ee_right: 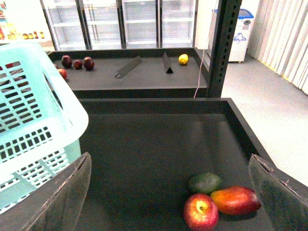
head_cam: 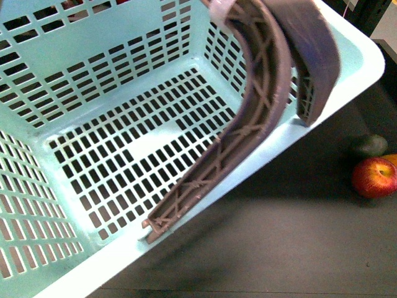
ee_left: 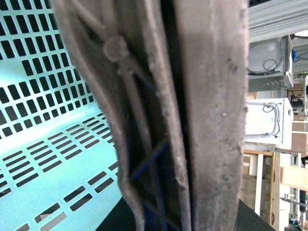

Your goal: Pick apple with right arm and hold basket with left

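Right gripper [ee_right: 169, 163]: jaws spread wide, empty, hovering over the dark shelf [ee_right: 144, 139] short of the apple [ee_right: 200, 211]. You look lined up to descend. Left gripper: holding the basket's handle. The basket [head_cam: 93, 81] hangs tilted, handle [head_cam: 260, 105] raised, so it is lifted there. Apple sits toward the shelf's right edge, touching a green fruit [ee_right: 204, 183] and an orange-red fruit [ee_right: 236, 199]. Its skin is red with yellow streaks, stem dimple up.
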Controlling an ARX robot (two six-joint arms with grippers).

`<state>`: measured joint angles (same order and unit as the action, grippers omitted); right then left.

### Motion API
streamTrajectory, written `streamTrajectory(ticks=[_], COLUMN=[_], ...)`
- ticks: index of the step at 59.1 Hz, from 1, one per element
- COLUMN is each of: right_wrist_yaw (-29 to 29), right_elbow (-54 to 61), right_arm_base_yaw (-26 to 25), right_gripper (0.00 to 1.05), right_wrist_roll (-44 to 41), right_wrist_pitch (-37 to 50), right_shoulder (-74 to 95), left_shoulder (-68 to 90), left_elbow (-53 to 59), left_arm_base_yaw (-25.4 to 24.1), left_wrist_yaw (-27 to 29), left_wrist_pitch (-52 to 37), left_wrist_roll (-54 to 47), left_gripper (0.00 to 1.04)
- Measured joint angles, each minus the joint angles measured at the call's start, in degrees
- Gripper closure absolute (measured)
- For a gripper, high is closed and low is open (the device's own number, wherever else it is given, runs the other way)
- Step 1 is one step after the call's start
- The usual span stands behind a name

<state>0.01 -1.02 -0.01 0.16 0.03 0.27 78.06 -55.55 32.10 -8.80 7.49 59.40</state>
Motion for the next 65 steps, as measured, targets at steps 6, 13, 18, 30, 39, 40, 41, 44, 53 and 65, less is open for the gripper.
streamTrajectory(ticks=[6, 13, 18, 30, 39, 40, 41, 44, 53, 65], right_wrist_yaw=[0.00, 0.00, 0.00, 0.00, 0.00, 0.00, 0.00, 5.86, 17.44, 13.35], right_elbow=[0.00, 0.00, 0.00, 0.00, 0.00, 0.00, 0.00, -1.73, -7.58, -10.62], right_arm_base_yaw=[0.00, 0.00, 0.00, 0.00, 0.00, 0.00, 0.00, 1.64, 1.55, -7.23], right_gripper=[0.09, 0.09, 0.09, 0.09, 0.09, 0.09, 0.09, 0.09, 0.09, 0.09], right_wrist_roll=[0.00, 0.00, 0.00, 0.00, 0.00, 0.00, 0.00, 2.21, 12.46, 10.16], right_wrist_pitch=[0.00, 0.00, 0.00, 0.00, 0.00, 0.00, 0.00, -4.87, -13.79, 11.50], right_shoulder=[0.00, 0.00, 0.00, 0.00, 0.00, 0.00, 0.00, 2.27, 21.55, 49.90], left_shoulder=[0.13, 0.46, 0.46, 0.55, 0.70, 0.70, 0.70, 0.70, 0.72, 0.83], left_elbow=[-0.31, -1.22, -1.36, -1.36, -1.36, -1.36, -1.36, -1.36, -1.42, -1.42], left_arm_base_yaw=[1.53, 2.43, 2.47, 2.47, 2.47, 2.47, 2.47, 2.47, 2.47, 2.47], left_wrist_yaw=[0.04, -0.13, -0.15, 0.24, 0.24, 0.22, 0.24, 0.20, 0.22, 0.22], left_wrist_pitch=[0.00, 0.07, 0.07, 0.11, 0.13, 0.13, 0.13, 0.13, 0.15, 0.15], left_wrist_roll=[-0.59, -1.38, -1.53, -1.73, -1.75, -1.75, -1.73, -1.73, -1.86, -1.95], left_gripper=[0.88, 0.88, 0.88, 0.88, 0.88, 0.88, 0.88, 0.88, 0.88, 0.88])
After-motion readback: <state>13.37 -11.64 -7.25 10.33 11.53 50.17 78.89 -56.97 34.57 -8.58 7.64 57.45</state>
